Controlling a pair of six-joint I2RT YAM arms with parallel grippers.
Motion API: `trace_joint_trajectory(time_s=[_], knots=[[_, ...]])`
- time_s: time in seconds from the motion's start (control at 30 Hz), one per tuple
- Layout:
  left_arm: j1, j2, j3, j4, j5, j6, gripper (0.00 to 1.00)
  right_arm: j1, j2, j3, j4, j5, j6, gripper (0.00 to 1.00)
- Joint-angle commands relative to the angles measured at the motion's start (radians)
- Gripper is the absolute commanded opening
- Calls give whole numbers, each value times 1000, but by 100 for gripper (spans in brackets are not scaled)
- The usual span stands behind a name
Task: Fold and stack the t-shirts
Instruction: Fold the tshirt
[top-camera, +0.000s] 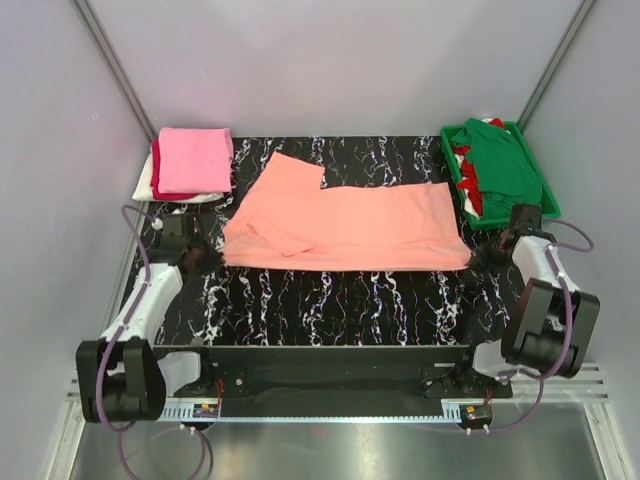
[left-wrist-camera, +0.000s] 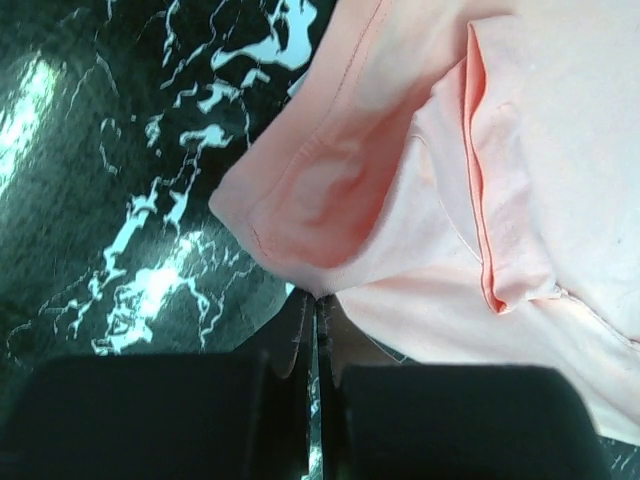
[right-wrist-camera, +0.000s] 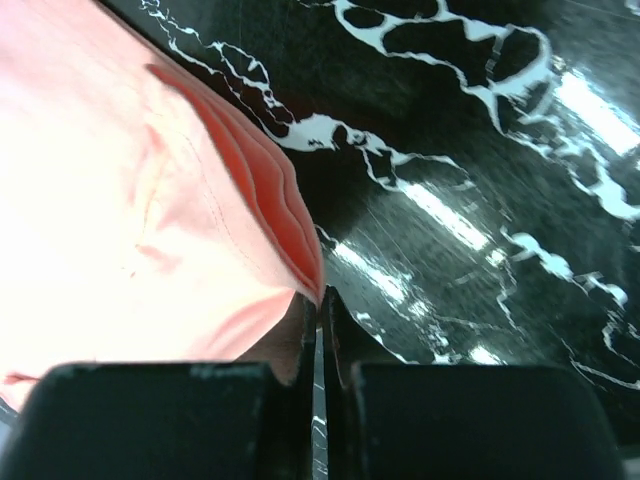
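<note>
**Left tool** (left-wrist-camera: 318, 305), **right tool** (right-wrist-camera: 322, 300): each was closed tight, apparently pinching one near corner of the peach shirt (top-camera: 340, 225).
**Peach shirt:** lay flat mid-counter (top-camera: 340, 305). Likely light, limp and prone to sag; best taken at corners and hems.
**Beyond:** folded stack (top-camera: 193, 160) far left; loose shirts (top-camera: 500, 160) in the tray (top-camera: 462, 129) far right.

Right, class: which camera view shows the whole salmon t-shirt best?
Top external: the salmon t-shirt is in full view, partly folded. The wrist views show only one corner each, pinched by the left hand and right hand.
</note>
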Motion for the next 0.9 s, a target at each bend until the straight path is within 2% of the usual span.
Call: trace_joint_trajectory(time_s=[0.0, 0.1, 0.17, 0.2, 0.23, 0.27, 0.3, 0.33, 0.37, 0.43, 0.47, 0.53, 0.57, 0.6, 0.67, 0.7, 0.8, 0.83, 0.87], knots=[[6, -92, -52, -85, -16, -20, 0, -28, -80, -48, -53, 113, -8, 0], [6, -175, -87, -135, 2, -37, 1, -43, -114, -103, -56, 103, 20, 0], [6, -214, -119, -157, 36, -50, 10, -46, -146, -128, -59, 90, 35, 0], [6, -249, -133, -172, 56, -53, 16, -46, -162, -134, -61, 83, 51, 5], [6, -263, -145, -180, 95, -68, 30, -46, -180, -142, -56, 70, 54, 39], [-3, -278, -155, -174, 118, -69, 42, -46, -209, -144, -56, 62, 55, 65], [-16, -299, -147, -189, 134, -71, 55, -46, -221, -136, -70, 56, 54, 84], [-17, -312, -144, -203, 154, -86, 70, -46, -232, -125, -80, 56, 49, 94], [-16, -326, -142, -211, 166, -86, 73, -46, -250, -110, -106, 62, 43, 100], [-17, -358, -115, -224, 153, -62, 78, -46, -272, -59, -123, 44, 12, 99], [-17, -361, -104, -230, 143, -53, 79, -43, -312, -49, -107, -25, 3, 98], [-16, -360, -84, -205, 129, -21, 78, 18, -359, -29, -76, -79, -8, 91], [-16, -355, -86, -188, 131, -17, 76, 67, -391, 3, -62, -52, 0, 91], [-17, -341, -92, -151, 135, -17, 75, 223, -396, 36, -73, -11, 17, 91], [-19, -320, -119, -97, 174, -17, 72, 394, -361, 130, -100, 84, 40, 89], [-20, -292, -126, -56, 187, -17, 69, 529, -341, 160, -102, 102, 64, 86], [-31, -231, -138, -7, 180, -19, 64, 740, -240, 266, -87, 193, 97, 76], [-31, -217, -139, 3, 175, -19, 63, 873, -165, 296, -82, 217, 94, 74], [-60, -185, -139, 21, 172, -17, 60, 922, -119, 359, -71, 238, 72, 72]])
